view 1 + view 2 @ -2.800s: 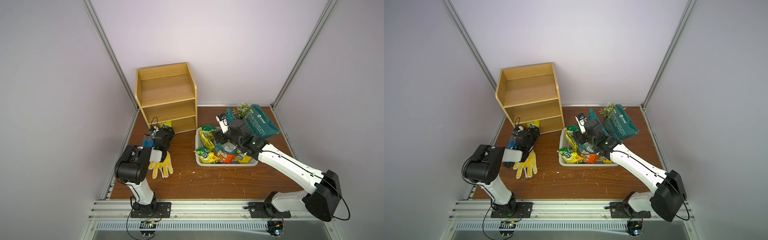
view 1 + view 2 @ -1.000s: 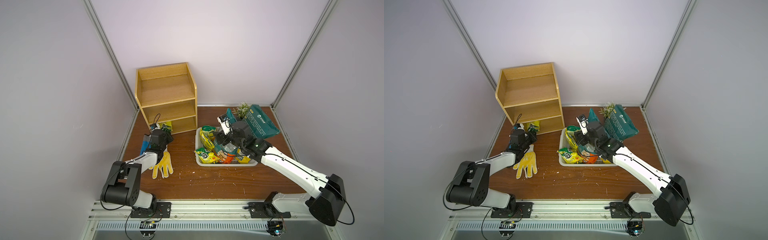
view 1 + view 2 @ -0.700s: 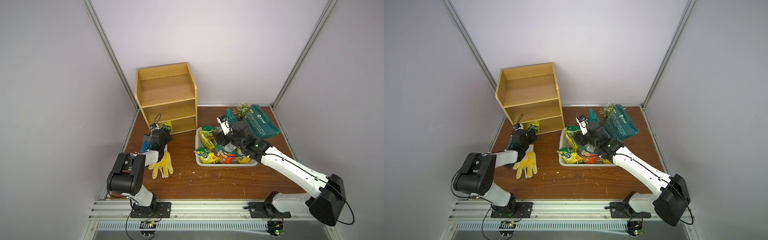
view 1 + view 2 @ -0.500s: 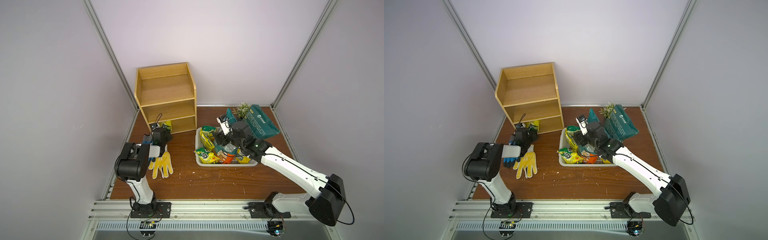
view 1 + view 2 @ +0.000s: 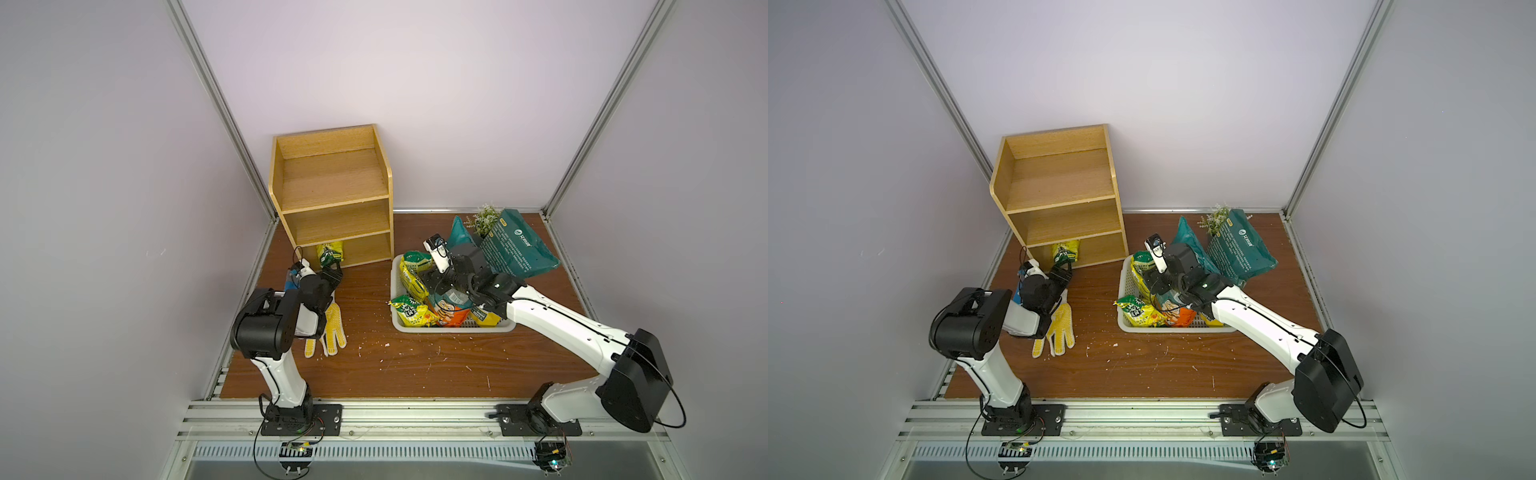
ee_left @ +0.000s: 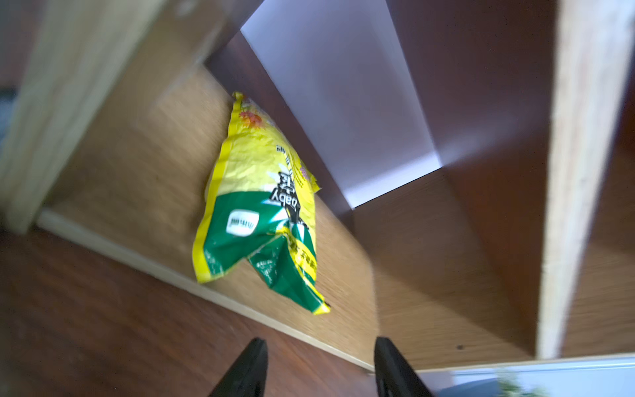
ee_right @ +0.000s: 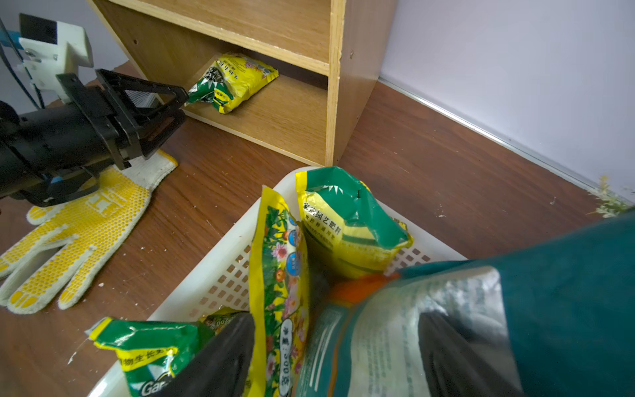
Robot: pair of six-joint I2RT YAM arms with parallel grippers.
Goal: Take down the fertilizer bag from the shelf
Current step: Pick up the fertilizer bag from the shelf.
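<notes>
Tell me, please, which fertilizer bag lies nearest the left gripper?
The yellow-green bag on the shelf, bottom tier, just ahead of the left gripper; the others are in or by the white basket.

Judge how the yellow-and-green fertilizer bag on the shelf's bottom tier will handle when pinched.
Probably floppy: the fertilizer bag is crumpled with a folded corner, so it should sag from a pinch. Its glossy film looks slippery. Lying flat in the shelf, it should slide rather than roll.
</notes>
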